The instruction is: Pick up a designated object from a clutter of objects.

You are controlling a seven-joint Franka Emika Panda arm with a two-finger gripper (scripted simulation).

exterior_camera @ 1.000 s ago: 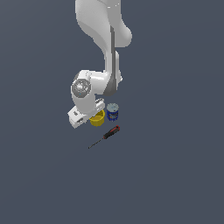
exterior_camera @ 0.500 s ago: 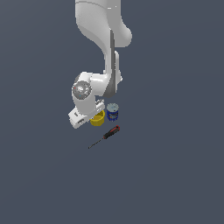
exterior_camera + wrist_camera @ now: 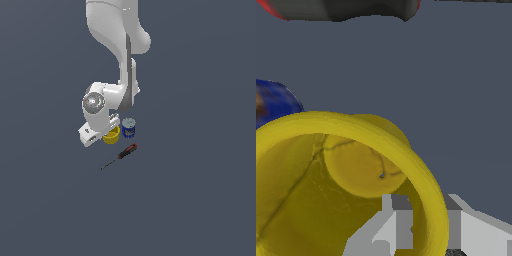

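Note:
The designated object, a small bright yellow cup (image 3: 112,136), stands upright beside a blue can (image 3: 128,128) in the clutter of objects. My gripper (image 3: 103,131) is down on the cup from the exterior view's left. The wrist view fills with the cup (image 3: 331,165). One finger (image 3: 381,230) is inside the cup and the other finger (image 3: 478,235) is outside. The cup's wall is pinched between them, so the gripper (image 3: 429,226) is shut on the rim wall. The cup's base still looks level with the can's.
A red-and-black-handled screwdriver (image 3: 125,153) lies just in front of the cup, its thin shaft pointing toward the exterior view's lower left. Its handle (image 3: 341,9) and the blue can (image 3: 271,102) show in the wrist view. The floor around is plain grey.

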